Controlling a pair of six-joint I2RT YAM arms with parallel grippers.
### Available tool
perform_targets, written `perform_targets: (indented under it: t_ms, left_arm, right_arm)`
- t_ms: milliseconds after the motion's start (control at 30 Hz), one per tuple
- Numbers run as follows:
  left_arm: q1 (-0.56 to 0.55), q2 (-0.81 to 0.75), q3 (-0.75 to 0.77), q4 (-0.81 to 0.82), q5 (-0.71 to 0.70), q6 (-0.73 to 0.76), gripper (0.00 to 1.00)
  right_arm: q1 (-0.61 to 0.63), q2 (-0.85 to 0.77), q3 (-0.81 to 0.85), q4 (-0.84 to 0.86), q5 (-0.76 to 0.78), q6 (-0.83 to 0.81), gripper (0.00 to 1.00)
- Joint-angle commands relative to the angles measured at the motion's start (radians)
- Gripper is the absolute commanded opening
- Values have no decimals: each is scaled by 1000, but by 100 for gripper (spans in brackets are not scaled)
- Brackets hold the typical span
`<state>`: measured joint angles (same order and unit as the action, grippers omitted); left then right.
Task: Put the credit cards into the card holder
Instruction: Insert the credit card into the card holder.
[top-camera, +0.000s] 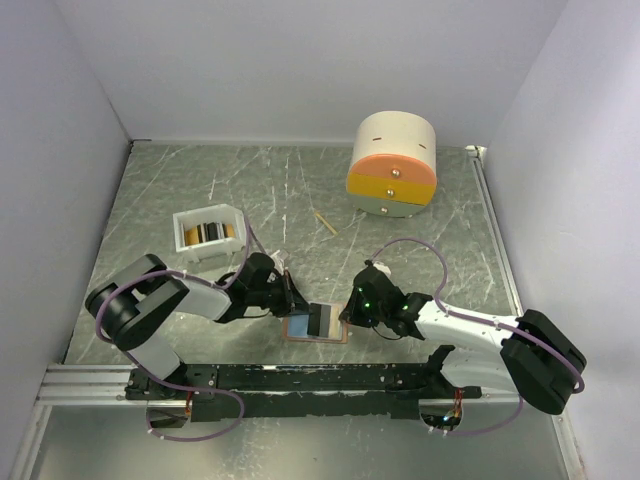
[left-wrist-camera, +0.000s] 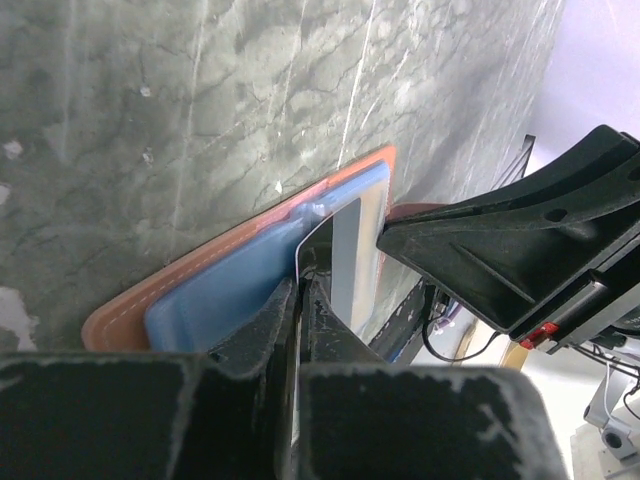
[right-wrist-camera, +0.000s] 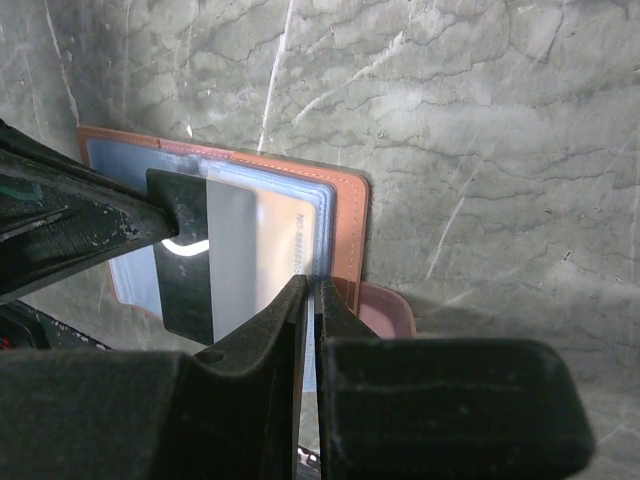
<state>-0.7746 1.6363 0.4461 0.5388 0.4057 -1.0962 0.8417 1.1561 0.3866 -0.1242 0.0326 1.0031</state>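
Most of the card holder (right-wrist-camera: 350, 225) can be seen from above, where the two grippers crowd over it and its blue, black, grey and pale gold parts show. In the right wrist view the dark fingers cover its near edge, and the near end of the credit card (right-wrist-camera: 225, 255) is cut off behind them.

The left gripper (left-wrist-camera: 300, 285) has its fingers pressed together on the black end of that card, pinching it by the edge. The right gripper (right-wrist-camera: 308, 285) is also pressed together, right at the holder's edge; whether it nips a pocket lip there I cannot tell.

The holder lies open and flat on the table (top-camera: 250, 190), between the two grippers and touching both. It has a salmon-pink stitched border, a light blue inner face on the left gripper's side, and a rounded pink tab poking out just beside the right fingers. The card lies across the inner face in bands of black and, where the clear pocket covers it, grey, with its far edge inside the pocket.

Beyond the left gripper, well apart, stands a white tray (top-camera: 180, 228) holding dark and yellow cards (top-camera: 210, 233). A thin wooden stick (top-camera: 323, 222) lies farther out, and a round cream, orange and yellow drawer box (top-camera: 392, 165) stands beyond the right gripper
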Motion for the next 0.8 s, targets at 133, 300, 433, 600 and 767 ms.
perform_targets:
  t_ms: [133, 300, 433, 600, 767]
  left_arm:
    - [-31, -70, 53, -159, -69, 46, 34]
    - [-31, -166, 43, -208, -98, 26, 42]
    - [-33, -175, 41, -218, -85, 20, 45]
    - [-44, -140, 17, -166, -66, -9, 43]
    - [-57, -91, -4, -83, -41, -42, 44]
  right_arm:
    - [13, -12, 20, -86, -21, -20, 12]
    - [14, -49, 34, -114, -41, -28, 16]
    - [13, -74, 17, -109, -53, -22, 17]
    - [13, -64, -1, -67, -73, -22, 22]
    - [14, -43, -8, -42, -83, -23, 22]
